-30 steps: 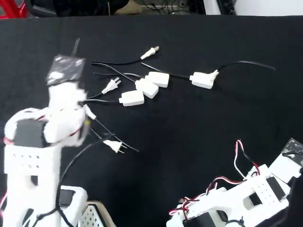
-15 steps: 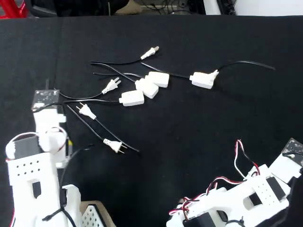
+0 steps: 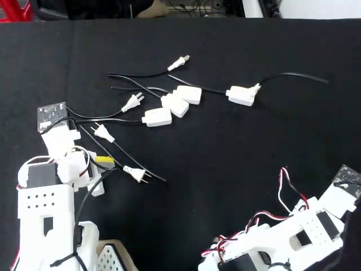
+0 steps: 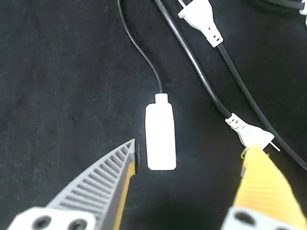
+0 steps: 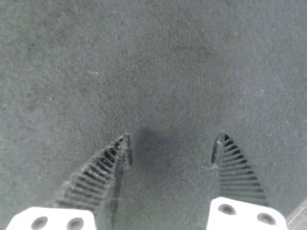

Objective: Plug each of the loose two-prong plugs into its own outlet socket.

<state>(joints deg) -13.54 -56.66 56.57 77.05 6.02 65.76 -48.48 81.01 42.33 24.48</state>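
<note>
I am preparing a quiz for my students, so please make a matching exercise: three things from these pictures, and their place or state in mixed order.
1. left gripper
2. right gripper
3. farthest plug

a. open over bare black cloth
b. loose on the cloth, prongs free
c. open, white socket between its fingers

Pairs: 1-c, 2-a, 3-b.

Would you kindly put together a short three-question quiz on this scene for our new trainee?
1. True or false: the right claw is shut on a plug.
2. Between the fingers of the open left claw lies: A) a loose plug B) a white socket block C) a screwdriver.
3. Fill in: the nearest plug lies at the tip of the left claw's ___ finger.
Key: 1 false; 2 B; 3 yellow.
</note>
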